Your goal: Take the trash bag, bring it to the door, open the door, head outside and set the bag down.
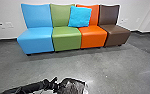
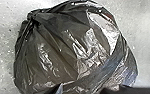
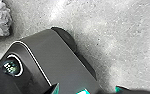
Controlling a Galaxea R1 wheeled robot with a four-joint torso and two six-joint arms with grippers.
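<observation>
Pale walls point(image 1: 6, 10) and a grey floor point(image 1: 111, 67) frame a row of four armless chairs as a robot attends to a bag of trash in an office building. Seated side by side against the wall are a blue chair point(image 1: 35, 38), a green chair point(image 1: 66, 40), an orange chair point(image 1: 93, 37) and a brown chair point(image 1: 117, 35), with a bright blue cushion point(image 1: 80, 17) propped across the backs of the middle pair. In the foreground, the robot's left arm point(image 1: 28, 87) reaches in low, its left gripper point(image 1: 56, 84) right at the near side of a black trash bag point(image 1: 72, 87), which lies just past the end of the arm, toward the robot's right. Whether that claw grasps the glossy plastic or has it released cannot be told. Seen close up from the left wrist, the bag is full and rounded, its gathered, creased neck set off to one side, with grey floor around it. Over at the right wrist, the right gripper point(image 3: 87, 88) is spread, its teal-faced tips apart and nothing between them, above the robot's dark base point(image 3: 58, 58).
</observation>
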